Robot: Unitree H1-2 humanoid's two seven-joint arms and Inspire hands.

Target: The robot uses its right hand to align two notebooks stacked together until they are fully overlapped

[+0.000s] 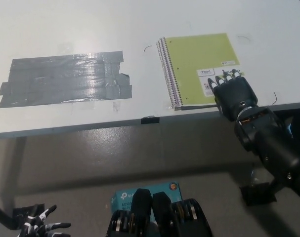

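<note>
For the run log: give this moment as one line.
right hand: flat on green notebook, near corner | notebooks: stacked | left hand: resting low

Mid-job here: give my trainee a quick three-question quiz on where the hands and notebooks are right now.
1. True or false: the black right hand rests on the near right corner of the green notebook.
2. Which lies to the robot's left of the notebooks? A) patch of grey tape B) a cup C) a pen
3. Fill in: the left hand hangs low, ____ the white table.

Key: 1 true; 2 A; 3 below
</note>
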